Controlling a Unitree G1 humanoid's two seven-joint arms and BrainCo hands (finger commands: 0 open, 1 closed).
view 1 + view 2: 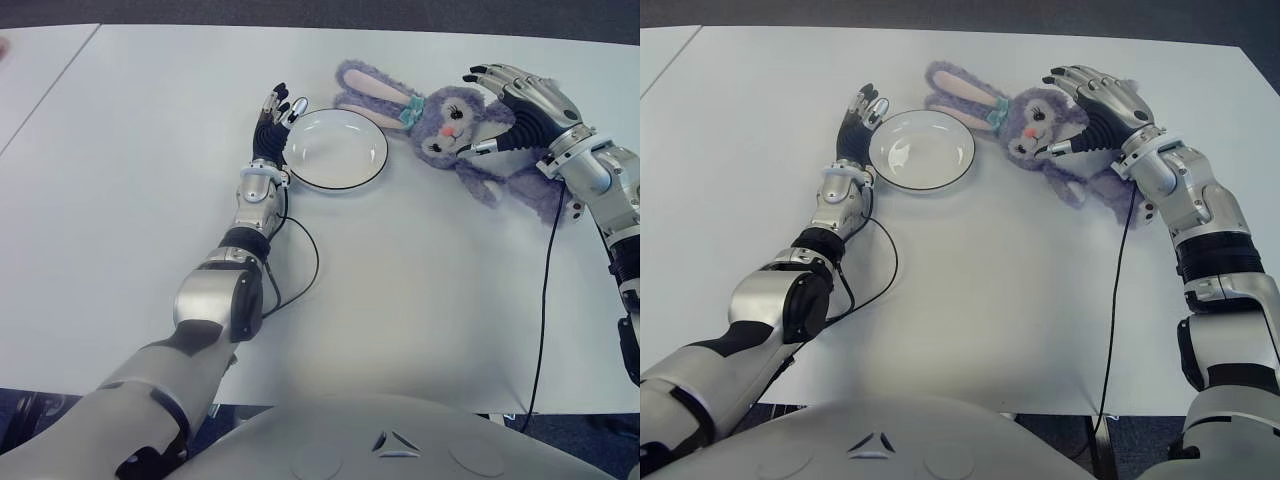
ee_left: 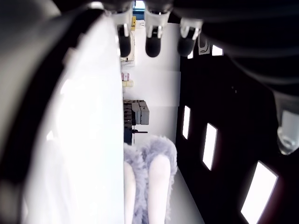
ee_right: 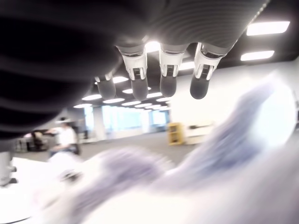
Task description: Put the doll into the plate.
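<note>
The purple bunny doll [image 1: 455, 125] is lying on the white desk [image 1: 420, 290] just beside the empty plate [image 1: 335, 150], while the right robot hand [image 1: 1090, 100] is hovering over its upper body with fingers spread, and the left robot hand [image 1: 272, 125] is sitting open-fingered against the plate's left side.

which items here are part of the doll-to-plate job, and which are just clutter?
Job:
- doll, a purple bunny lying right of the plate
- plate, white, empty
- right hand, open over the doll's upper body
- left hand, open at the plate's left rim

Clutter:
- black cables
- table
</note>
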